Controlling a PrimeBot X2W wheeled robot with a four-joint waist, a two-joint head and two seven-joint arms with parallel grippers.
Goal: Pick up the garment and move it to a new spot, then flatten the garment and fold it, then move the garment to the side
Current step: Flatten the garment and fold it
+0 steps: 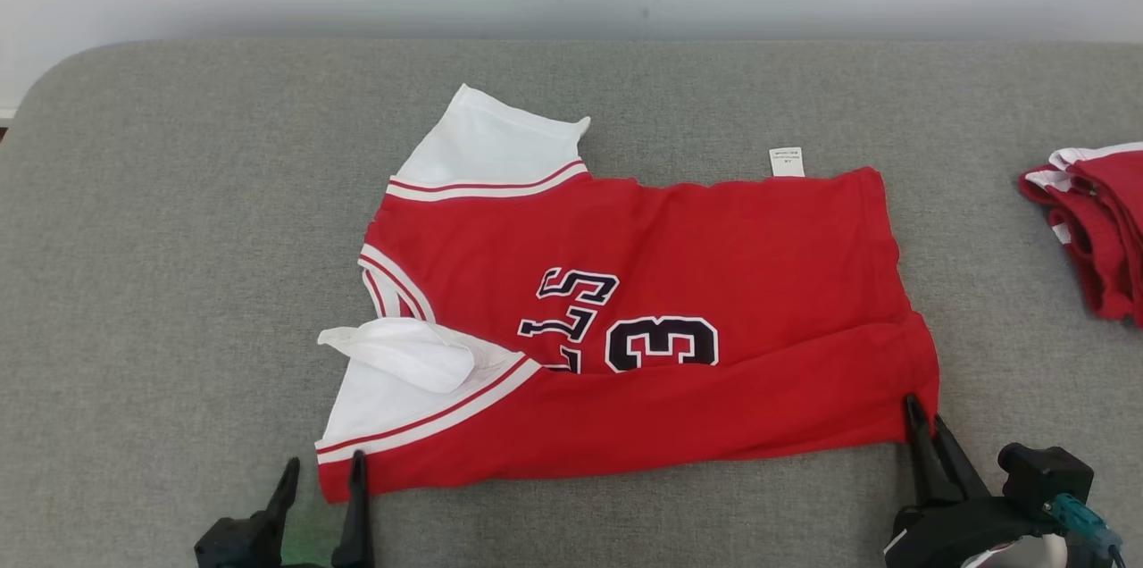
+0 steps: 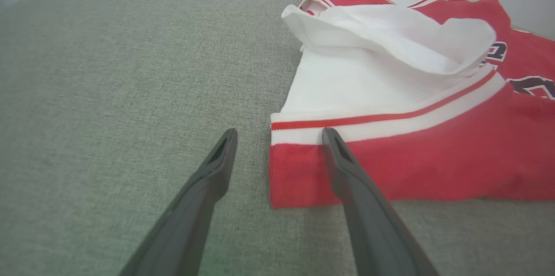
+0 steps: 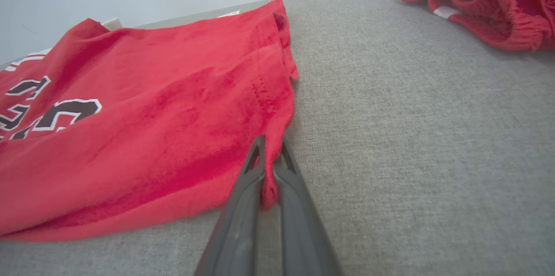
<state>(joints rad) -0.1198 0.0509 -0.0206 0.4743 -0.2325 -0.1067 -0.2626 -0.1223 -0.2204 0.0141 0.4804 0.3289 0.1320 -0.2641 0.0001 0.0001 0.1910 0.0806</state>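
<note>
My right gripper [image 1: 922,412] is clamped on the near-right hem of the red garment [image 1: 714,264], left gripper [image 1: 324,459] apart at its near-left corner; black "3" readable, white tag [image 1: 787,162] illegible.

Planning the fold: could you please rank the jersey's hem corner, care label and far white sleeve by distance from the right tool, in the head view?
1. Hem corner, pinched in the shut right tool, near right.
2. Care label, at the far edge.
3. Far white sleeve, far left.
</note>
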